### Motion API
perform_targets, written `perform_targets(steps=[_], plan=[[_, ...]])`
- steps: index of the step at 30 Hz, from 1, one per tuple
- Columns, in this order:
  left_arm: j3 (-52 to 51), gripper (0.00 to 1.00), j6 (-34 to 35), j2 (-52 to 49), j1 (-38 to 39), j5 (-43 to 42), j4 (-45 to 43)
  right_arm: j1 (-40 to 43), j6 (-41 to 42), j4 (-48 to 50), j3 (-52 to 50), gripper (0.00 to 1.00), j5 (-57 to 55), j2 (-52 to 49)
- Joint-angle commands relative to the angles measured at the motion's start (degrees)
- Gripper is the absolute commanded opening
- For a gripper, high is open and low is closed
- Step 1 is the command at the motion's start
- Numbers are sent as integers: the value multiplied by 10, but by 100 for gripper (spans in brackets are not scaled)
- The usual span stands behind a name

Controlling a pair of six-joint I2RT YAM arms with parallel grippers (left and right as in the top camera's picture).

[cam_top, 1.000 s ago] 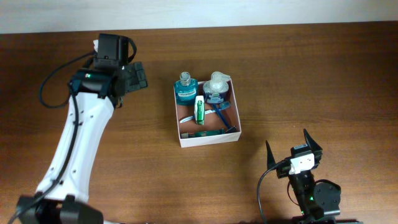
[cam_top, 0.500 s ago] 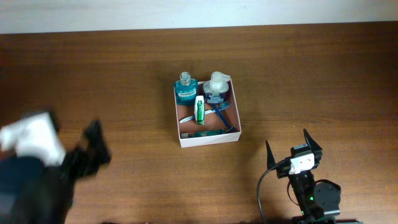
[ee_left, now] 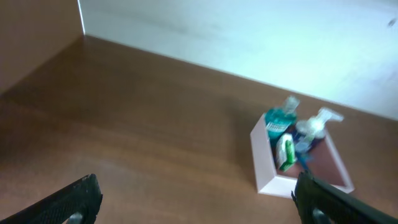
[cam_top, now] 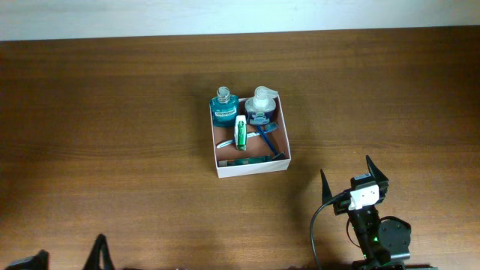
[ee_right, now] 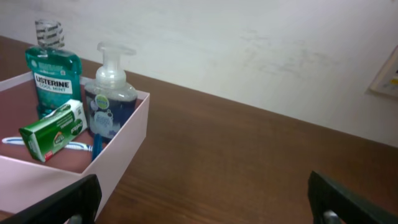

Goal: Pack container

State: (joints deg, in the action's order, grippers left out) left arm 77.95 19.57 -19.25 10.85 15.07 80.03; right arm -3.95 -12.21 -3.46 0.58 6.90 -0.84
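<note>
The shallow square container [cam_top: 252,168] with thin white walls and a reddish-brown inside is sitting at the middle of the brown wooden surface [cam_top: 112,112]. The right pincer [cam_top: 345,166] is resting well apart from it at its 4 o'clock, black fingers spread wide and gripping nothing. The left pincer [cam_top: 67,253] is showing only as dark finger tips at the bottom edge of the overhead view, far off at the container's 8 o'clock. In the left wrist view its fingers are likewise standing wide apart and empty.

Inside the container, a teal mouthwash bottle [cam_top: 223,109] is standing upright in the 11 o'clock corner. A clear pump bottle of blue liquid [cam_top: 261,106] is standing upright in the 1 o'clock corner. A small green-white packet [cam_top: 240,132] is lying near the middle, just beside both bottles. A blue razor [cam_top: 268,141] is lying from the pump bottle's foot toward the 4 o'clock corner. A slim dark green item [cam_top: 251,158] is lying along the 6 o'clock wall; what it is cannot be told.

A second ago the left arm was reaching to the container's 10 o'clock. Half a second ago it was a blur at 8 o'clock, and now it is drawn back almost out of frame. The container, its contents and the right pincer are sitting where they were.
</note>
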Motion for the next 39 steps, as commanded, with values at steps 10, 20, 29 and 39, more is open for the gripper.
perform_targets(steps=[10, 20, 29, 39], plan=[[-241, 99, 6, 120, -1, 2, -124, 2, 5, -4, -3, 98, -1, 5], [-434, 99, 6, 180, -2, 2, -351, 2, 5, -4, -3, 98, -1, 5], [-600, 99, 5, 184, -2, 2, -599, 2, 5, -4, -3, 98, -1, 5], [-721, 99, 5, 184, -2, -7, -768, 2, 5, -4, -3, 98, -1, 5]])
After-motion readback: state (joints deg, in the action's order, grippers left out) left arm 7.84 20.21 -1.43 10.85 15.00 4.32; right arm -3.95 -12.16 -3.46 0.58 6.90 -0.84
